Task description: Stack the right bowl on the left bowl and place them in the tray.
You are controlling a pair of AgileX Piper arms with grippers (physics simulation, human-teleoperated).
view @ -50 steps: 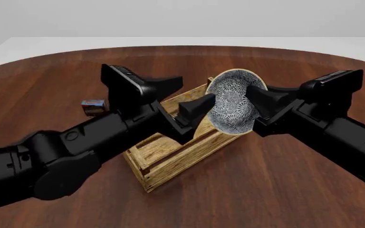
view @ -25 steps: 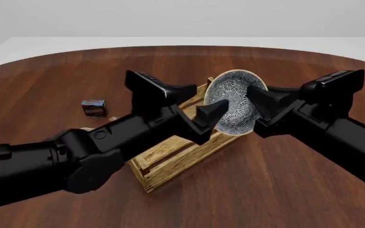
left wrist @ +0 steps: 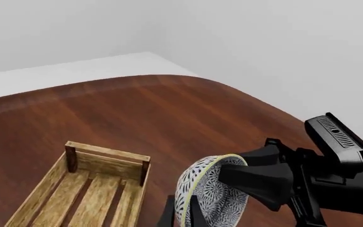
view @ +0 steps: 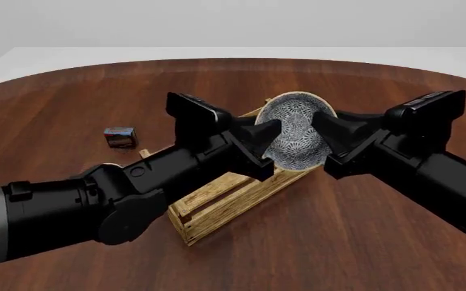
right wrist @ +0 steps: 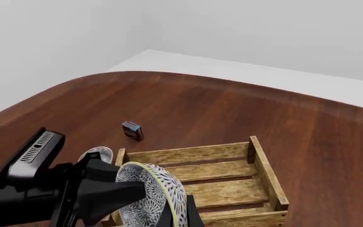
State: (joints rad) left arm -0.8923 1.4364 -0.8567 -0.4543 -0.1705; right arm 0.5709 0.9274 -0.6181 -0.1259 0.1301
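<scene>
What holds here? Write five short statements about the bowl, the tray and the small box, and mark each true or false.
1. The bowl is tipped up on edge, with the left gripper and the right gripper at opposite sides. True.
2. The bowl is plain white. False: it carries a dark pattern with a pale rim.
3. The small box lies inside the tray. False: it sits on the table, apart from the tray.
4. A bowl already rests on the tray's floor. False: the slats that show are bare.
5. The tray is made of wooden slats with corner posts. True.
</scene>
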